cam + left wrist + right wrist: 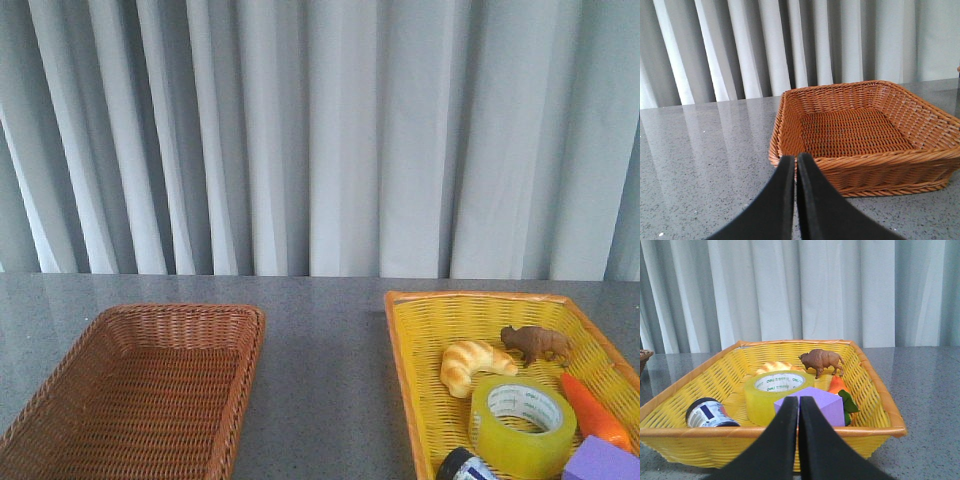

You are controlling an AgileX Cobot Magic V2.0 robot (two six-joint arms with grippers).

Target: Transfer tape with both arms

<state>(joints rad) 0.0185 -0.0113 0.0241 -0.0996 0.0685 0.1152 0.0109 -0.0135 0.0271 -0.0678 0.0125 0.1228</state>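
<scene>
The tape [522, 422], a wide yellow roll with a white printed core, lies flat in the yellow basket [412, 345] at the right. It also shows in the right wrist view [771, 395], behind the basket's near rim. My right gripper [799, 401] is shut and empty, outside the basket's near rim, in line with a purple block. My left gripper [795, 158] is shut and empty, just short of the near rim of the brown wicker basket [850, 165]. Neither gripper shows in the front view.
The yellow basket [700, 372] also holds a croissant [474, 364], a brown bison figure [538, 343], an orange carrot [592, 409], a purple block [816, 402] and a dark round tin [707, 414]. The brown basket [140, 390] at the left is empty. Grey curtains hang behind the table.
</scene>
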